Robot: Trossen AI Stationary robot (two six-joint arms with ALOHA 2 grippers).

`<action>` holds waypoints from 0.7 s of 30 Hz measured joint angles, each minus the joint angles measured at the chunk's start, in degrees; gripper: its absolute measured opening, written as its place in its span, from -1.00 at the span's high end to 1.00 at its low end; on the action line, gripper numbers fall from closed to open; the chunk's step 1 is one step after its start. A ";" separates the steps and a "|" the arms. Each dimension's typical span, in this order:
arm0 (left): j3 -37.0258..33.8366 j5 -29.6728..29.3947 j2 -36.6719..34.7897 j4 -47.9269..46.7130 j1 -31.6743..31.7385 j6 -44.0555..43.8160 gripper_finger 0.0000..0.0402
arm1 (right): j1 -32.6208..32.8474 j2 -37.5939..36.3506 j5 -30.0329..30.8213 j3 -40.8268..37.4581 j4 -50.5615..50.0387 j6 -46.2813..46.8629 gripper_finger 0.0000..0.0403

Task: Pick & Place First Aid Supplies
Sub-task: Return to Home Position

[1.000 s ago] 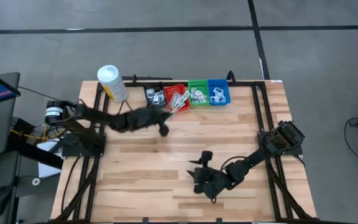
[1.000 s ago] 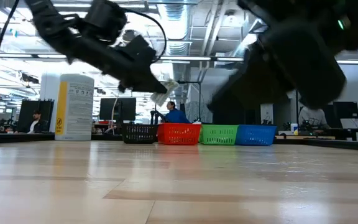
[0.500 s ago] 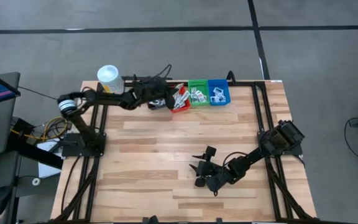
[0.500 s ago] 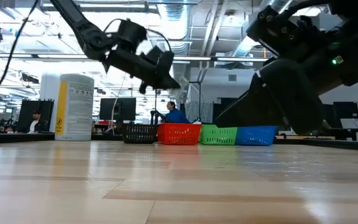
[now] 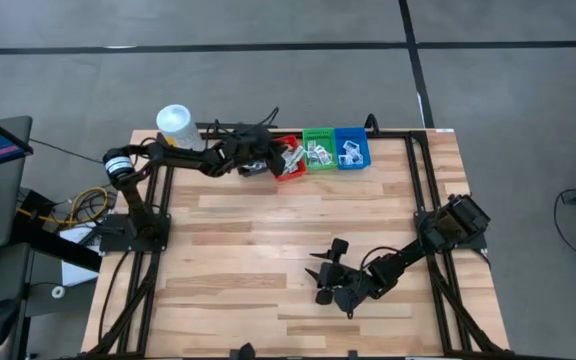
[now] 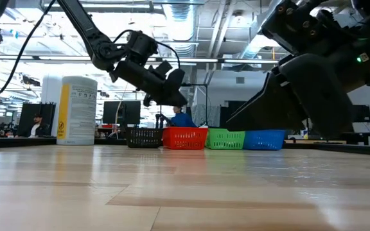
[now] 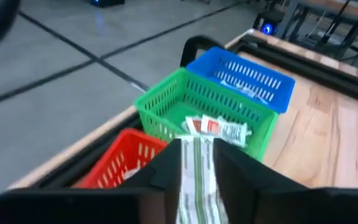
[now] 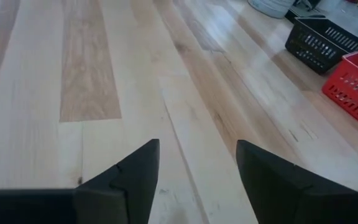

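Observation:
My left gripper hovers at the far edge over the red bin, its fingers apart. A pale-green striped strip shows in the gap between them. White packets with red print lie in the green bin, and more packets sit in the blue bin. My right gripper stands open and empty just above bare wood toward the near right. My left gripper has the pale-green strip lying lengthwise in the gap between its two fingers, above the red bin. The strip fills the gap from finger to finger. Whether the fingers touch it, I cannot tell.
Four small bins stand in a row along the far edge: black, red, green, blue. A white canister with a yellow label stands at the far left corner. Black frame rails run along the table's sides.
My left gripper has swung from the table's middle toward the far edge and now hangs over the red bin, carrying the strip with it. My right gripper has sunk a little toward the table.

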 joint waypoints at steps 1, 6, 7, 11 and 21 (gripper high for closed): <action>0.00 0.10 -0.16 -0.90 0.00 -0.53 0.52 | 0.00 0.00 0.00 0.00 0.02 0.00 -0.03; -0.70 0.58 -3.08 -5.68 -0.17 -2.37 0.35 | 0.04 0.00 -0.76 0.00 -0.01 0.00 -0.05; -1.71 0.63 -4.74 -6.34 -0.42 -2.39 0.33 | 0.04 0.00 -0.83 0.00 -0.07 -0.11 -0.05; -7.79 0.88 -15.21 -6.26 -3.35 -2.19 0.31 | 0.00 0.02 -0.82 -0.02 -0.94 -7.11 -0.04; -32.18 -5.28 -49.15 -3.23 -18.95 -4.92 0.33 | -0.88 0.02 -1.33 -0.02 -1.03 -6.93 -0.04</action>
